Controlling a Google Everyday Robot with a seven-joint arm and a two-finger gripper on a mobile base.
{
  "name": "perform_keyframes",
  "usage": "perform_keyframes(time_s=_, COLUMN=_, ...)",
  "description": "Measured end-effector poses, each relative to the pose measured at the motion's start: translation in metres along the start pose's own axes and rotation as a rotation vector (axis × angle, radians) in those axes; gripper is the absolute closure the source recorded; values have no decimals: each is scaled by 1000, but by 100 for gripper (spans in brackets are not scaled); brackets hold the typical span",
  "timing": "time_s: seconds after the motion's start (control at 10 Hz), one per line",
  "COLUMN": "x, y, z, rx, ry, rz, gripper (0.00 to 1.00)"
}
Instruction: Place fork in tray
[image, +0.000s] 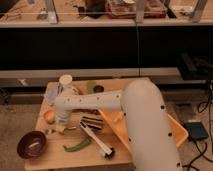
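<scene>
On the left half of the wooden tabletop (55, 157), the white arm reaches in from the near right and turns down at its end. The tool (61, 123) points down at the surface, just right of a small round orange item (49, 116). Whether the tool is apart or together cannot be told, and nothing can be seen held in it.

A slim pale item, apparently the fork (70, 128), lies flat on the tabletop at the tool's near-right side. Contact between the 2 cannot be confirmed. The fork is outside the tray.

The tray (177, 131), yellow-orange, sits on the right side of the tabletop, largely covered by the arm, with its right rim and left corner visible.

Other items noted:
- 1 dark striped object (91, 122) between the tool and the tray.
- 1 black-and-white brush (98, 140) lying near of it.
- 1 green pepper (77, 145) left of the brush.
- 1 dark red bowl (32, 145) at the near-left corner.
- 1 white cup (65, 80) at the far left.
</scene>
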Motion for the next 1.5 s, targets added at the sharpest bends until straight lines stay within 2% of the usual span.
perform_keyframes(time_s=0.2, x=0, y=2, z=1, rx=-3, ry=1, rz=-2, gripper=97)
perform_keyframes(time_s=0.3, x=0, y=6, z=3, rx=-6, ry=-8, rz=1, gripper=100)
perform_keyframes(time_s=0.4, x=1, y=9, z=5, rx=-7, ry=-18, rz=7, gripper=100)
perform_keyframes(time_s=0.9, x=3, y=11, z=1, rx=-7, ry=-14, rz=4, gripper=100)
perform_keyframes(time_s=1.2, x=16, y=-1, z=-48, rx=65, ry=-44, rz=33, gripper=100)
perform_keyframes(time_s=1.3, x=15, y=-3, z=-69, rx=81, ry=-68, rz=31, gripper=100)
perform_keyframes(time_s=1.4, x=11, y=-4, z=-101, rx=112, ry=-110, rz=27, gripper=100)
perform_keyframes(time_s=1.5, x=9, y=-4, z=-122, rx=136, ry=-141, rz=27, gripper=100)
